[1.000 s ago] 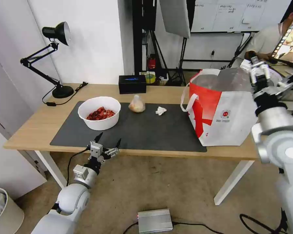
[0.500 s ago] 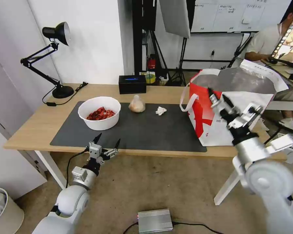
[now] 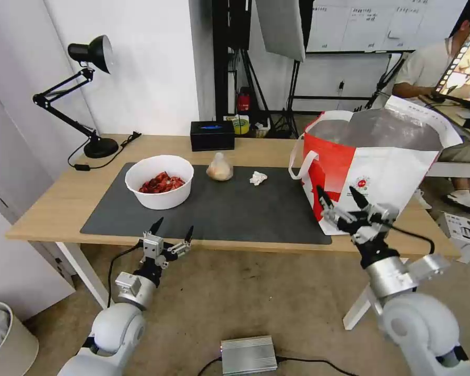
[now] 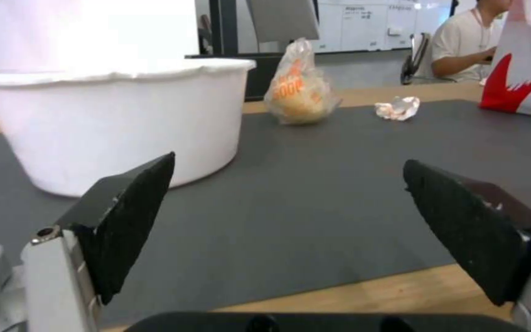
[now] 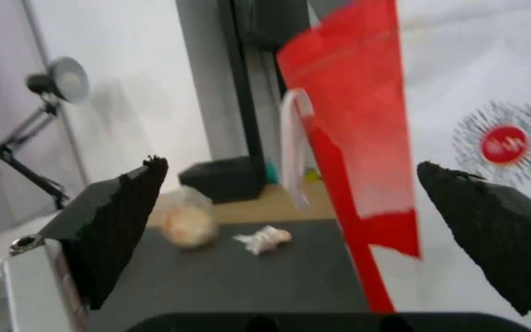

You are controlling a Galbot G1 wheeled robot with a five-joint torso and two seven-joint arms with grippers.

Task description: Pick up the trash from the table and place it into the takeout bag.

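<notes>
nearest the robot, the left claw (image 3: 169, 233) hangs just off the table's (image 3: 52, 209) front edge, jaws spread wide and empty, aimed across the dark mat (image 3: 230, 209) at the white bowl (image 3: 159, 181) of red shells. over on the right, the right claw (image 3: 339, 201) is also wide and holding nothing, poised in front of the takeout bag (image 3: 373, 172), close to its red side panel. further in on the mat, the small clear bag (image 3: 220, 167) with its beige lump sits just beyond the bowl's right side, and the crumpled tissue (image 3: 258, 178) lies between that and the takeout bag. at the back edge, the black box (image 3: 212, 135) and the desk lamp (image 3: 89, 94), neither of them trash. the risks, as i judge them: the bowl is wide, so a one-sided rim pinch could tip it and spill shells on the mat; the tissue is flat and light, easy to close over and miss; and the right claw sits so near the takeout bag that a careless swing could shove it or catch a loop handle (image 3: 300, 156).
</notes>
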